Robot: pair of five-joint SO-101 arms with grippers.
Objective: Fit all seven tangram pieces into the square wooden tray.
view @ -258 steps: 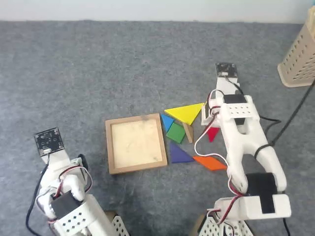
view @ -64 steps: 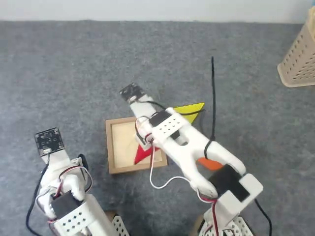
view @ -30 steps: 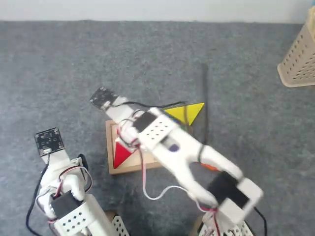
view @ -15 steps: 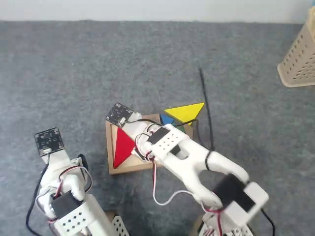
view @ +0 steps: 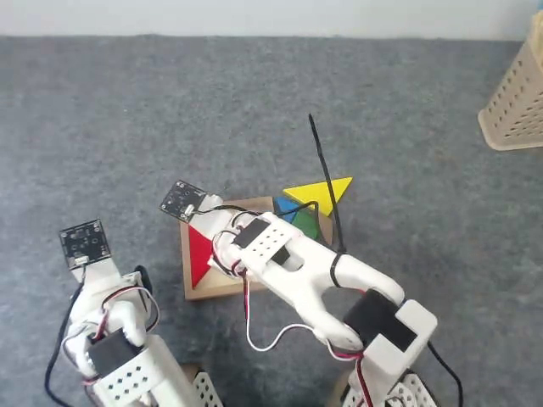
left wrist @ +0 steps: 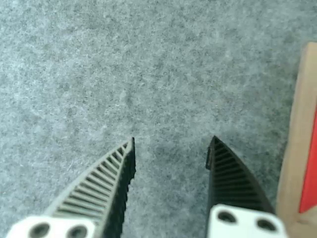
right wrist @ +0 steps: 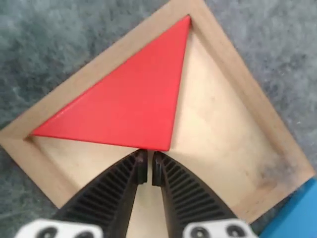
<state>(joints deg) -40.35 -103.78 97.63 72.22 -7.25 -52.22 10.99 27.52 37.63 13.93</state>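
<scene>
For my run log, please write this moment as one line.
red triangle: flat in tray, along one wall | right gripper: shut, at its corner | left gripper: open above carpet | yellow triangle: outside tray

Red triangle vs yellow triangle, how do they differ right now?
The red triangle lies flat inside the wooden tray, long side along a rim; the yellow triangle lies outside it on the grey carpet. The right hand sits at the red triangle's corner; no hand is near the yellow triangle. Both are flat triangles.
</scene>
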